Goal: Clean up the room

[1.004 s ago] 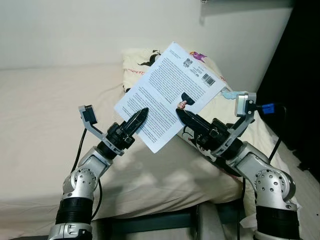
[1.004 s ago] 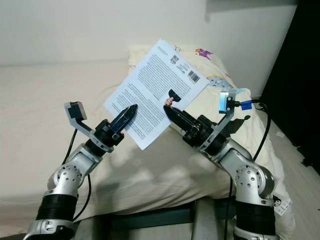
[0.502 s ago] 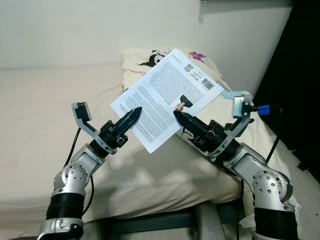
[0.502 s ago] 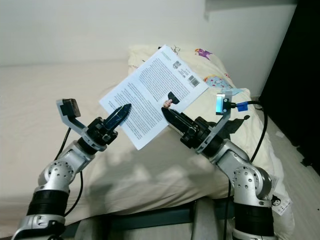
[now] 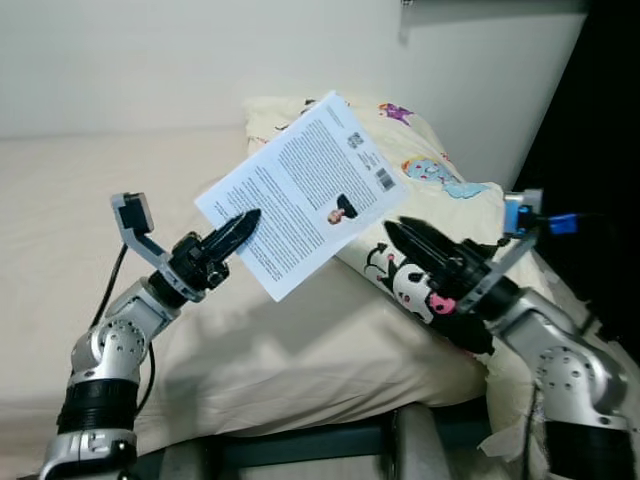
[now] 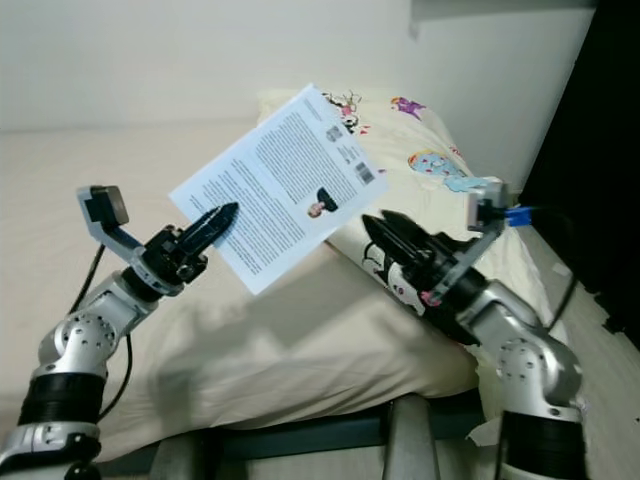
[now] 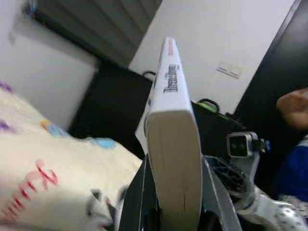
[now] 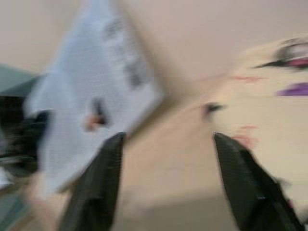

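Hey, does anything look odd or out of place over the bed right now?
Yes. A white book hangs tilted in the air above the bed, pinched near the middle of its lower-left edge by the left gripper. The right gripper is open beside it, over the cartoon-print pillow.

A bed (image 5: 60, 200) with a plain cream sheet stood against a pale wall (image 5: 150, 60), running along it into the room's corner. At the bed's head end lay a cream pillow (image 5: 440, 185) printed with cartoon figures, among them a purple one near the wall and a blue one nearer the bed's outer edge. A black-and-white cartoon figure (image 5: 405, 285) marked the bedding at the near edge. Beyond the head end stood a dark surface (image 5: 600, 150), too dim to identify.
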Available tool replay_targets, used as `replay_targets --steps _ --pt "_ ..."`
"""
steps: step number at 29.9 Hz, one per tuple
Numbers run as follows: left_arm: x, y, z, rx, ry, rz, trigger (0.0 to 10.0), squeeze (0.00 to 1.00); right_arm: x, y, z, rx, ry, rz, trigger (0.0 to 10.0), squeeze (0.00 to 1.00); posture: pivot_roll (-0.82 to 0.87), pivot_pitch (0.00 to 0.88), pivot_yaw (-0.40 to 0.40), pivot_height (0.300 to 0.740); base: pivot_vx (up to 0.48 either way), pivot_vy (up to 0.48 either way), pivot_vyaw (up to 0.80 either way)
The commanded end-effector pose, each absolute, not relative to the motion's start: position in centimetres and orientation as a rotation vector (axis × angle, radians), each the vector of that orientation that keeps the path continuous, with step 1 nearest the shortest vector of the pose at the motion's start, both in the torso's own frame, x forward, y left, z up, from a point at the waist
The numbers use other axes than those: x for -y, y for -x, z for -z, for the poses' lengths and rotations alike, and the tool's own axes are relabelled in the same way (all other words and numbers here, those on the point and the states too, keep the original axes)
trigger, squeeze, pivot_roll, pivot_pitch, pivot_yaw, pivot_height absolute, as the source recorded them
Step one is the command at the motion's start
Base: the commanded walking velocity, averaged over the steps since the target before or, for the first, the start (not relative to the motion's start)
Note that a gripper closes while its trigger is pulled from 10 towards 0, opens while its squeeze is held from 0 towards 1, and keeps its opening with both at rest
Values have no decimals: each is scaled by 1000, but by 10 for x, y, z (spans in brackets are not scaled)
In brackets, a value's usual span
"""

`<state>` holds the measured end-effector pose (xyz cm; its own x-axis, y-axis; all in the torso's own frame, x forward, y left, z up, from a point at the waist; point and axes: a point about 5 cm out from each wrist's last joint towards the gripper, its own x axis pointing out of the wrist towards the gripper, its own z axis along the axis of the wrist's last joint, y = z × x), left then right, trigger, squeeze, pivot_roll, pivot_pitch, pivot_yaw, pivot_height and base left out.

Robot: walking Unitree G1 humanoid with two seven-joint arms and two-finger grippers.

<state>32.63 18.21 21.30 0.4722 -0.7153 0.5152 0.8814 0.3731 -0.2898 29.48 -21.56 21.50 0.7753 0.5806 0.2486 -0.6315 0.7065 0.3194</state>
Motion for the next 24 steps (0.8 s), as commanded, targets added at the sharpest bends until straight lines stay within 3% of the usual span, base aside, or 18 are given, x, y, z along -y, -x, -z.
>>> replay_targets --steps 1,4,6,9,14,15,24 --pt "-185 -327 -227 361 466 1077 0 0 239 -289 -222 193 -407 -598 10000 1000 3 59 21 501 0 0 0" --pt "-184 -326 -228 340 400 1095 0 0 252 -284 -229 236 -401 -567 10000 1000 -4 61 25 501 0 0 0" --pt "-177 -323 -232 298 265 1149 0 0 265 -274 -240 300 -387 -551 10000 1000 -13 64 30 501 0 0 0" --pt "-167 -320 -231 239 112 1215 0 0 258 -269 -241 299 -350 -607 10000 1000 -11 65 32 501 0 0 0" --pt "-155 -316 -227 196 15 1279 0 0 241 -266 -237 247 -294 -700 10000 1000 -7 65 34 501 0 0 0" --pt "-143 -308 -225 172 -5 1377 0 0 220 -262 -229 163 -240 -824 10000 0 -7 66 36 501 0 0 0" --pt "-136 -291 -220 107 -41 1530 0 0 214 -259 -217 60 -188 -868 10000 0 -3 63 34 501 0 0 0"
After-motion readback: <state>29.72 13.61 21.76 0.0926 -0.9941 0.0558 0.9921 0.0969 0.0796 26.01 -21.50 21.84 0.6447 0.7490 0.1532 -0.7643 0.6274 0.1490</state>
